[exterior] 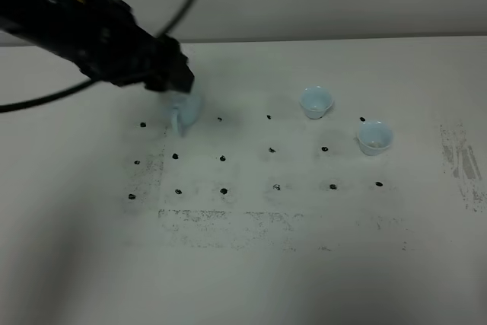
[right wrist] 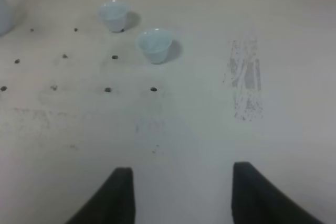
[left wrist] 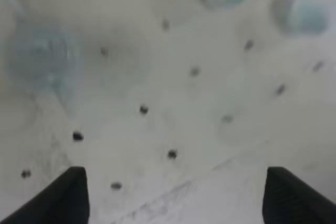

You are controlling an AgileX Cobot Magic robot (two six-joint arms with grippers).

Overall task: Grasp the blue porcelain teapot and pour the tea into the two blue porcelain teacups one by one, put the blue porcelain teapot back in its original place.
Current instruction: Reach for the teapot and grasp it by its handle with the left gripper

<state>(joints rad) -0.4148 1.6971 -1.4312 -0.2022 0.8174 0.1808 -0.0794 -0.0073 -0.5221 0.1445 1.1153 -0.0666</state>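
Left tool [left wrist: 173, 184] moved fast, open but closing, empty, above teapot [exterior: 185, 109] at table's [exterior: 251, 264] ten o'clock; right tool [right wrist: 181, 182] likewise spread, idle. Two cups [exterior: 315, 101] [exterior: 374, 137] stood toward two o'clock. Grasp apparently not made; both pours, return ahead.

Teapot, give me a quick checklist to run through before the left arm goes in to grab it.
1. Left gripper open: ok, jaws wide apart with nothing between them.
2. Teapot between the fingers: not ok, in the left wrist view it sits off to one side.
3. Handle direction: cannot tell, the arm hides much of the teapot and the wrist view is blurred.
4. Cups upright: ok, back cup and front cup stand apart.
5. Right gripper away from the cups: ok, open and well short of them.
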